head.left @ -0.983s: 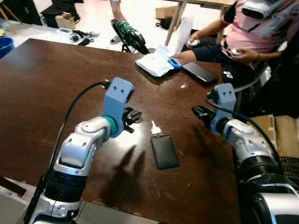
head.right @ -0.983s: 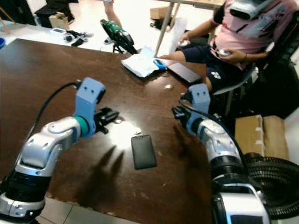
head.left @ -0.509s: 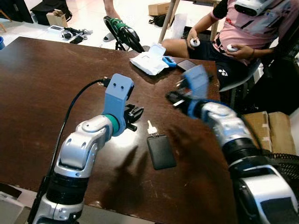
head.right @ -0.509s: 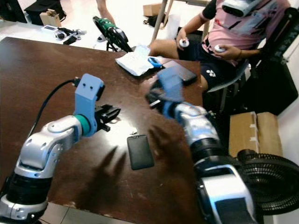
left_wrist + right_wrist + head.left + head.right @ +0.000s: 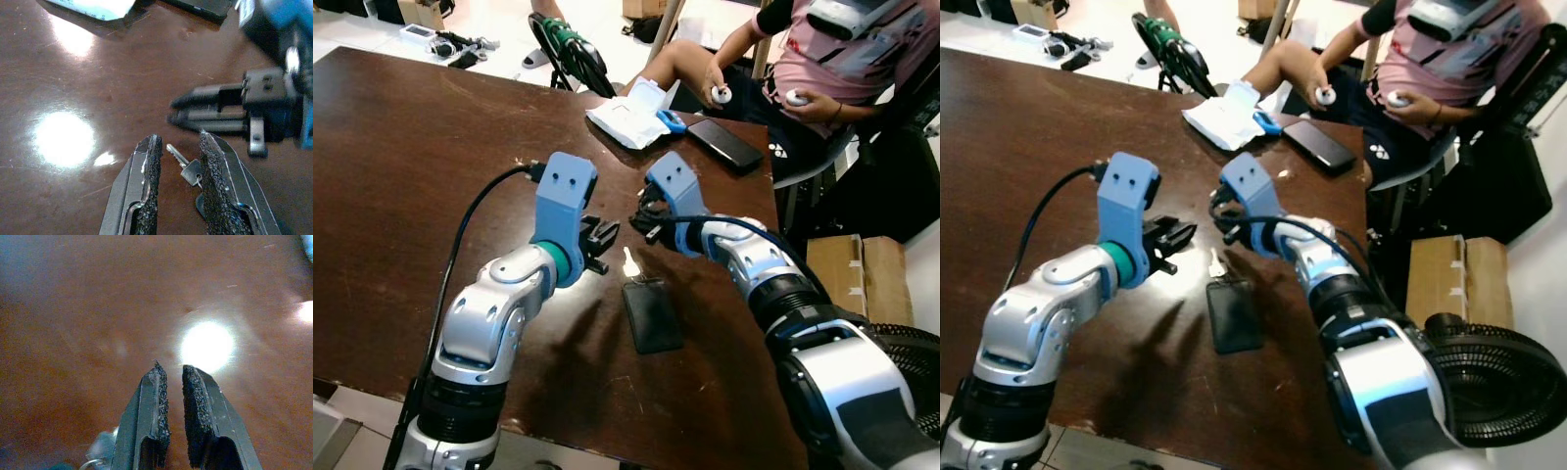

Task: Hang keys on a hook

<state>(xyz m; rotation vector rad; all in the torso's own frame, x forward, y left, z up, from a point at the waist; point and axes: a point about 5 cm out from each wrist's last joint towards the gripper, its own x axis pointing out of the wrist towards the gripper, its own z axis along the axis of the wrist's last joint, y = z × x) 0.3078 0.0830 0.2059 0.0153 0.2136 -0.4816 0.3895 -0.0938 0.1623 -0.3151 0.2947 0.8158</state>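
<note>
Change: right gripper (image 5: 639, 219) swung in from 3 o'clock, fingers slightly parted, empty | left gripper (image 5: 178, 169) fingers apart, well above and to the side of silver key (image 5: 630, 262) with black flat fob (image 5: 652, 313) on dark brown wooden table (image 5: 401, 166) | pickup imminent, nothing grasped.

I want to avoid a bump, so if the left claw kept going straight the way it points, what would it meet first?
Likely the right claw, pointing across the path just ahead of the left claw's open fingers. The key lies lower, on the table. Depth is hard to judge, so take that as probable.
</note>
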